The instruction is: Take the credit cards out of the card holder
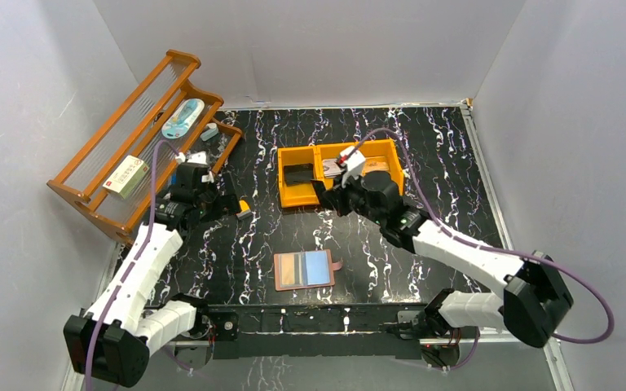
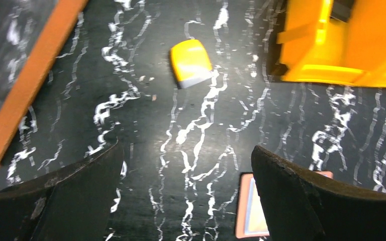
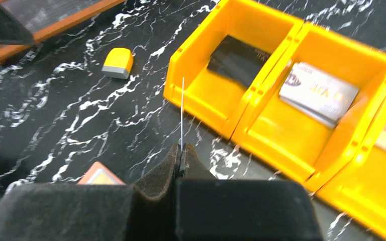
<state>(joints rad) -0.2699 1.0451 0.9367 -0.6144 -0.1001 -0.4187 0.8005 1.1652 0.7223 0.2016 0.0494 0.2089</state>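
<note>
Credit cards [image 1: 289,270] sit tucked in the open card holder [image 1: 319,267], which lies flat at the table's 6 o'clock edge, between the arm bases. At its 12 o'clock, your right gripper [image 3: 182,150] has its fingers pressed together on one thin card [image 3: 182,108], seen edge-on, beside the orange tray [image 3: 196,100]. A dark card [image 3: 236,60] and a grey card [image 3: 319,93] already lie in the tray. Your left gripper [image 2: 186,191], fingers spread and holding nothing, hovers at the holder's 10 o'clock. You look mid-delivery: next, carry the pinched card over a compartment and release it.
</note>
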